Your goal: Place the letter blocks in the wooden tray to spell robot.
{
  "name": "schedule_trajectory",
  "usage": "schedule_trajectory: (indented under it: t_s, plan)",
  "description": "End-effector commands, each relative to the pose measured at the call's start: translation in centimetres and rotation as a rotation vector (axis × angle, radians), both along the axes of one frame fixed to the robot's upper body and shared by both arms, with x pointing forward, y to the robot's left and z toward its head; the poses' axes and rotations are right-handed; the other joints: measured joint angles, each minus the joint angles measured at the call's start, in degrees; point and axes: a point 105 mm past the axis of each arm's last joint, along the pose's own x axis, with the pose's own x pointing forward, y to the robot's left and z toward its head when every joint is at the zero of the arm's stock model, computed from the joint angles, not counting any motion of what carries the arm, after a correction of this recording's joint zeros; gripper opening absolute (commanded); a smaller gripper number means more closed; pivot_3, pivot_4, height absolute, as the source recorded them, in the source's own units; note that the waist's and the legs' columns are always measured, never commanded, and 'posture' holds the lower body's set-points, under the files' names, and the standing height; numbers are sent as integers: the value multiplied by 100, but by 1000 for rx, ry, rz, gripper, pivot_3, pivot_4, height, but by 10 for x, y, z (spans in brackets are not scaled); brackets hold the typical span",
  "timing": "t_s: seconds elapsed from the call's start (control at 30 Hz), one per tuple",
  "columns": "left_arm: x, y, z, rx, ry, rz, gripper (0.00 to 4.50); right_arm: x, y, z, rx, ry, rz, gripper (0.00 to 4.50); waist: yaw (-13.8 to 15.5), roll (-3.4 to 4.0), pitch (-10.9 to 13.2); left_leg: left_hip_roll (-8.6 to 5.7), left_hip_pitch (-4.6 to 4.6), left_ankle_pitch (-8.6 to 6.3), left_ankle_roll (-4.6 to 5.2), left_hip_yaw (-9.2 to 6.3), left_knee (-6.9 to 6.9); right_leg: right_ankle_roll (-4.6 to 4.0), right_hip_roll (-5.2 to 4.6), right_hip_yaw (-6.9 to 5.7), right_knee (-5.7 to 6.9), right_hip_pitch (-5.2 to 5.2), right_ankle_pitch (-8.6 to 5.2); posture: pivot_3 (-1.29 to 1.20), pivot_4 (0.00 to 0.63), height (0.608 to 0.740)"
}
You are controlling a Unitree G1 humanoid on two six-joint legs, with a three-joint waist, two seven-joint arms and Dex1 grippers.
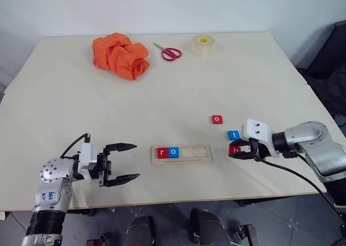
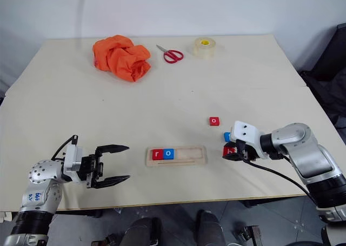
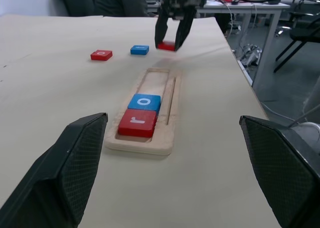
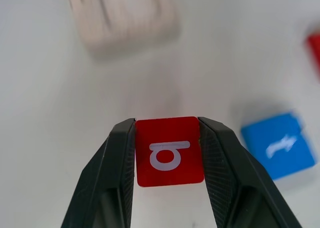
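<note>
**Right gripper clamped on red b tile, tray holds r and o**

We see the right gripper (image 4: 167,153) with both black ribbed fingers (image 4: 112,173) pressed flat against the sides of the red b block (image 4: 169,151), a flat square tile with rounded corners and a white letter. It sits just right of the wooden tray (image 1: 181,153).

The tray is a pale, smooth wood strip with a shallow groove. The red r block (image 1: 162,152) and blue o block (image 1: 173,152) lie touching at its left end; the rest of the groove is bare.

The blue t block (image 1: 233,134) lies just beyond the held tile, right of the tray. The red o block (image 1: 217,119) lies farther back, apart from both.

The left gripper (image 1: 120,162) hangs left of the tray, fingers spread wide, holding nothing.

Far behind the tray, near the table's back edge: crumpled orange cloth (image 1: 120,55), red-handled scissors (image 1: 169,52), clear tape roll (image 1: 202,45). We see wide bare tabletop (image 1: 178,97) between them and the tray.
</note>
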Motion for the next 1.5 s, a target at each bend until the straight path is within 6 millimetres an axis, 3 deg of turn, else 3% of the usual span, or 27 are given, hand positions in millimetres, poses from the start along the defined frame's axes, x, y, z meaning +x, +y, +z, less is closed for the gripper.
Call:
schedule_trajectory:
  t_s: [0.03, 0.23, 0.43, 0.73, 1.17, 1.47, 1.5]
  plan:
    - [4, 4, 6, 2, -40, 0, 4500, -5, 10, 20, 25, -46, 6, 1474, 2, 0, 0, 0, 0, -1, 0, 0, 0, 0, 0, 0, -1, 2, 0, 0, 150, 740]
    - [8, -3, 5, -7, -48, -14, 4500, -7, 27, 22, -1, -38, 37, 1474, -2, 0, 0, -1, 0, -3, 1, 1, 0, 0, -1, 1, -2, 1, 0, 0, 150, 740]
    - [5, -2, 2, -1, -45, -31, 4500, 0, 67, 18, 19, -15, 97, 1474, -28, 0, 0, 7, 1, -1, -2, 3, 0, -2, 5, 2, 5, -3, -1, 0, 150, 740]
    - [4, 0, 1, 6, -53, -22, 4500, 5, 107, 8, -31, -23, 184, 1474, -12, 0, 0, 5, -4, -4, -1, 4, 4, -5, 3, 1, 4, -4, -3, 0, 150, 740]
    - [4, 0, 1, 1, -64, -7, 4500, 17, 125, -4, -86, -30, 206, 1474, -22, 0, 0, 6, -4, -4, -2, 7, 4, -5, 5, 0, 7, -6, -3, 0, 150, 740]
    - [5, 0, 1, -1, -68, 5, 4500, 11, 131, -6, -86, -13, 241, 1474, -18, 0, 0, 6, -4, -4, -2, 7, 4, -5, 6, 1, 8, -6, -3, 0, 150, 740]
    - [5, 0, 1, -1, -68, 6, 4500, 11, 131, -6, -87, -12, 242, 1824, -18, 0, 0, 6, -4, -4, -2, 7, 4, -5, 6, 1, 8, -6, -3, 0, 150, 740]
